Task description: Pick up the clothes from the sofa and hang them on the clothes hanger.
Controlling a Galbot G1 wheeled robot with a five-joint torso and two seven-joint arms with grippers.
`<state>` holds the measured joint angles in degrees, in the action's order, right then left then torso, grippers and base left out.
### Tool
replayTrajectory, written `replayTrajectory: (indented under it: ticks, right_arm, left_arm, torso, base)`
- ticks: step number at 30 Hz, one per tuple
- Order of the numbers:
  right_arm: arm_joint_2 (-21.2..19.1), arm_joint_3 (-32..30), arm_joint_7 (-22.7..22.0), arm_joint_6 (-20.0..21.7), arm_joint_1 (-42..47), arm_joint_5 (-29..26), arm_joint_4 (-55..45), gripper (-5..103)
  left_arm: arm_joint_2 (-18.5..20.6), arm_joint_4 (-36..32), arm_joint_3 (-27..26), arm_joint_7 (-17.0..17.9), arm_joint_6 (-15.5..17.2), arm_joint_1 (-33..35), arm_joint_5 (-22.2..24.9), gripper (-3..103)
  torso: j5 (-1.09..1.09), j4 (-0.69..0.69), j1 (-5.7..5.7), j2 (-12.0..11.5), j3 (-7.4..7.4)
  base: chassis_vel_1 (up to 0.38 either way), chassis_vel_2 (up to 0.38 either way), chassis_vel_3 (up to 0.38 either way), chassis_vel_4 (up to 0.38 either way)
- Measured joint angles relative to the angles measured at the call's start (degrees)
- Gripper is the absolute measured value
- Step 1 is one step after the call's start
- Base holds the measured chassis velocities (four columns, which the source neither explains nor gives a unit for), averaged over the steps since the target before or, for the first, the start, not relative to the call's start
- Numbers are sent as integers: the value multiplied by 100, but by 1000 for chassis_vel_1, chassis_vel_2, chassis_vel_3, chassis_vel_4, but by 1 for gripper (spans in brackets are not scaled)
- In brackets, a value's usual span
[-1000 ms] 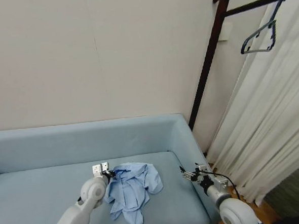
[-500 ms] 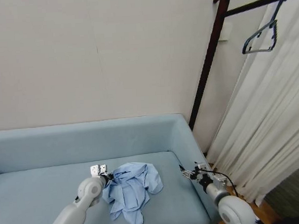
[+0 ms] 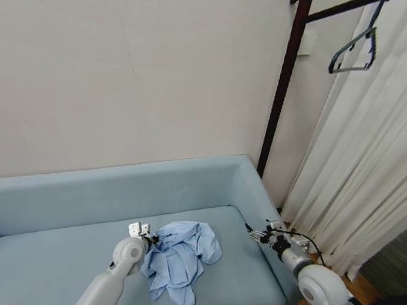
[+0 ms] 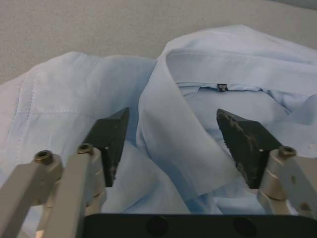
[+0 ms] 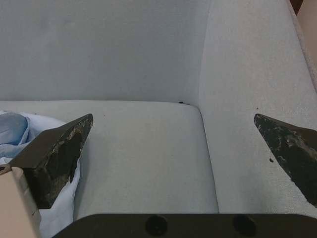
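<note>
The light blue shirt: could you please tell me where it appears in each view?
Head view: shirt on the sofa seat, beside the left gripper.
Left wrist view: its collar lies between the open fingers.
Right wrist view: a bit shows beside the open right gripper.
Shared landmark: the sofa seat.

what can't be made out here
Shirt: head view, sleeves buried in folds.
Label: left wrist view, too small to read.
Rack: head view, top cut by the edge, foot behind sofa.
Left gripper: left wrist view, open over the collar; contact unclear.
Right gripper: right wrist view, open over the sofa, one finger cut by the edge.
</note>
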<state>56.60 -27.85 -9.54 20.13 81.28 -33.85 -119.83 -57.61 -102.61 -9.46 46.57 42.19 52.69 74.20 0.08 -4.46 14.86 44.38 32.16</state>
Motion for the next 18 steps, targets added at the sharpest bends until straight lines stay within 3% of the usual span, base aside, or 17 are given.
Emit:
replayTrajectory:
  ticks: [4,6,9,12,15,17,18]
  right_arm:
    - [-15,9,-2,0,-6,1,9,100]
    - [-30,12,-2,0,-6,0,9,100]
    - [-52,19,-2,0,-6,0,9,100]
    - [-55,25,-2,0,-17,-2,9,100]
    - [-63,32,-3,0,-27,-6,9,100]
    - [-68,33,-6,0,-31,-9,9,100]
    - [-73,33,-8,0,-35,-16,9,100]
  left_arm:
    - [-32,42,30,0,-5,22,0,75]
    - [-44,46,37,6,-15,37,-1,71]
    - [-58,49,43,15,-43,63,-3,54]
    - [-63,62,43,17,-70,70,-8,48]
    - [-86,93,43,18,-104,85,-21,32]
    - [-94,100,42,19,-111,92,-23,32]
    - [-102,104,40,18,-115,103,-25,26]
  torso:
    - [0,0,0,0,0]
    - [0,0,0,0,0]
    - [0,0,0,0,0]
    - [0,0,0,0,0]
    - [0,0,0,-1,0]
    - [0,0,0,-1,0]
    - [0,0,0,-1,0]
  base:
    - [0,0,0,0]
    - [0,0,0,0]
    - [0,0,0,0]
    - [0,0,0,0]
    - [0,0,0,0]
    - [0,0,0,0]
    - [0,0,0,0]
